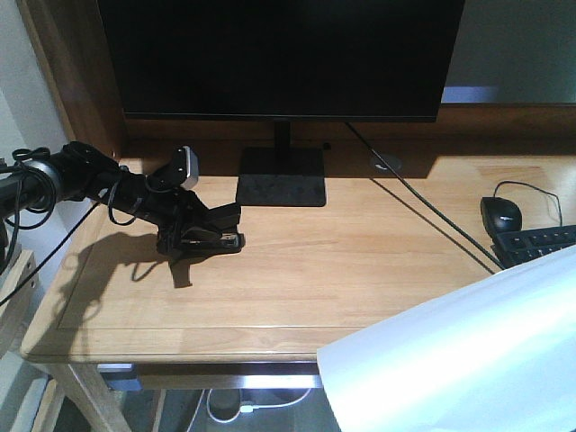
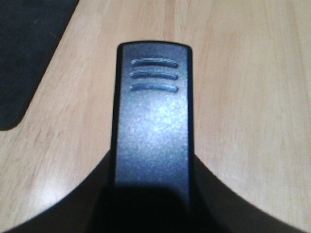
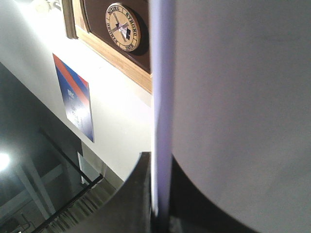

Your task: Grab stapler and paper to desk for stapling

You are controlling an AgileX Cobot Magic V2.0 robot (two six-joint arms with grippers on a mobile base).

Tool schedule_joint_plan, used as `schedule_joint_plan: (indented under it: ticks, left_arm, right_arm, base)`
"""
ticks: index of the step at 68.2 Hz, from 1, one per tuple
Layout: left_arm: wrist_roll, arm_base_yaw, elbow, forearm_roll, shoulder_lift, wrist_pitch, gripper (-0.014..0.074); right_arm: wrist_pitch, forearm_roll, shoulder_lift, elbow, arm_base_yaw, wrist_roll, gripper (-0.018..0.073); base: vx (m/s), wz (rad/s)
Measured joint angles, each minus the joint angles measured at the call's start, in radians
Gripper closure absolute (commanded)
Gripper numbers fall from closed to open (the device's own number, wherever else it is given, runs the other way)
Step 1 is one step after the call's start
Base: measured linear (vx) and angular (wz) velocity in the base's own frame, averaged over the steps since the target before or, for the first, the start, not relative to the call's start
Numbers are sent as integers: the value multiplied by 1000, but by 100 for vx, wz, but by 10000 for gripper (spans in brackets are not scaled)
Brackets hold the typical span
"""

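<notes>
Wooden desk [image 1: 360,261] under monitor [image 1: 279,54]: left gripper [image 1: 191,236] clamps stapler [image 2: 153,126], right gripper [image 3: 158,216] pinches paper [image 1: 468,360]

Between the fingers [image 2: 82,213] of the left gripper [image 2: 153,162], which are a dull black with no shine, the stapler [image 2: 153,116] shows a dark, finely pebbled top that looks like plastic. It is matt with a faint grey sheen, and three smooth moulded lines cross it near the end farthest from the fingers. Beyond and on either side of those fingers, the desk [image 2: 252,97] is pale wood, smooth, with fine straight grain and a soft satin gloss. Past the fingertips, off to one side, the monitor base [image 2: 24,58] is flat matt black. Between the matt dark fingers [image 3: 131,199] of the right gripper [image 3: 159,189], the paper [image 3: 233,97] is smooth, unmarked and matt, with a thin, bright edge.
</notes>
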Motion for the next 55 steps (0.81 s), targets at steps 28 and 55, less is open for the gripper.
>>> schedule_joint_plan:
  ticks: [28,55]
  left_arm:
    - [-108,0,-3,6,0,-20,108]
    - [-272,0,-10,4,-39,21,118]
  right_arm:
    - [0,0,0,0,0,0,562]
    - [0,0,0,0,0,0,562]
  base:
    - [0,0]
    - [0,0]
